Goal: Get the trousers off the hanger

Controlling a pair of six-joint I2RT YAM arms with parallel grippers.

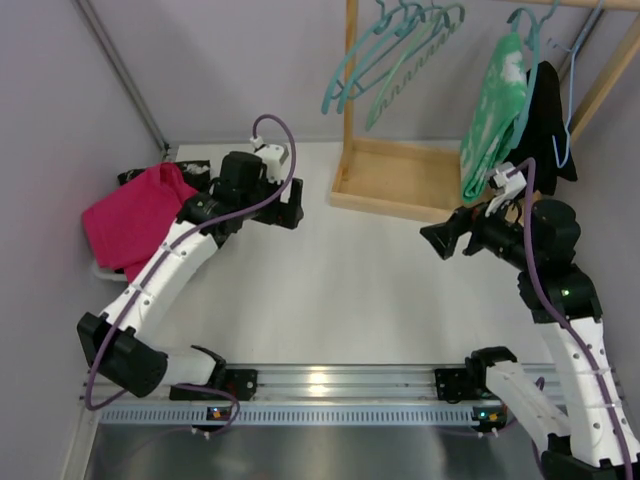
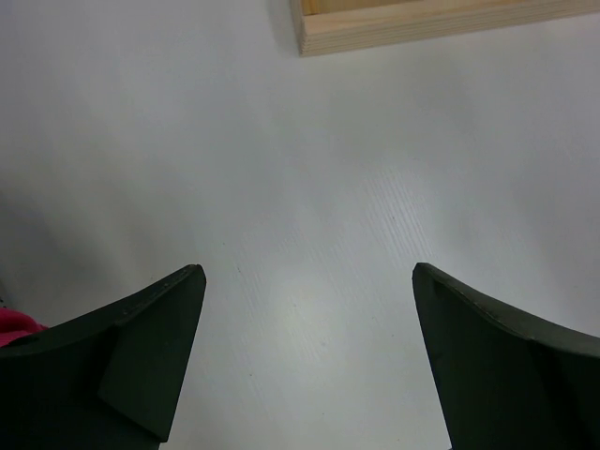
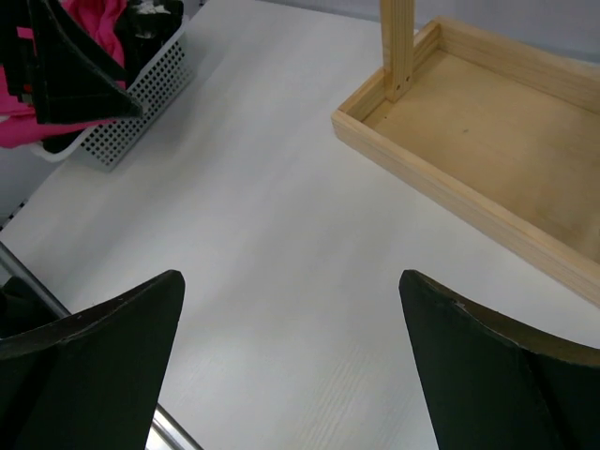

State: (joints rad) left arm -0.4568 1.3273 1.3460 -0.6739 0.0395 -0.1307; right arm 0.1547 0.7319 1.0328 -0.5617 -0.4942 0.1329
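Note:
The mint-green trousers (image 1: 495, 115) with white blotches hang from a teal hanger (image 1: 528, 28) on the wooden rack's rail at the top right of the top view. My right gripper (image 1: 437, 240) is open and empty, below and left of the trousers, over the white table. My left gripper (image 1: 290, 205) is open and empty at the left, near the rack's base. The wrist views show my left fingers (image 2: 150, 347) and right fingers (image 3: 103, 347) spread over bare table; neither shows the trousers.
A wooden rack base tray (image 1: 395, 175) stands at the back centre, also in the right wrist view (image 3: 469, 122). Several empty teal hangers (image 1: 390, 55) hang on the rail. A black garment (image 1: 548, 125) and a pale-blue wire hanger (image 1: 570, 90) hang right of the trousers. A magenta cloth (image 1: 135, 215) lies in a white basket (image 3: 141, 103) at left.

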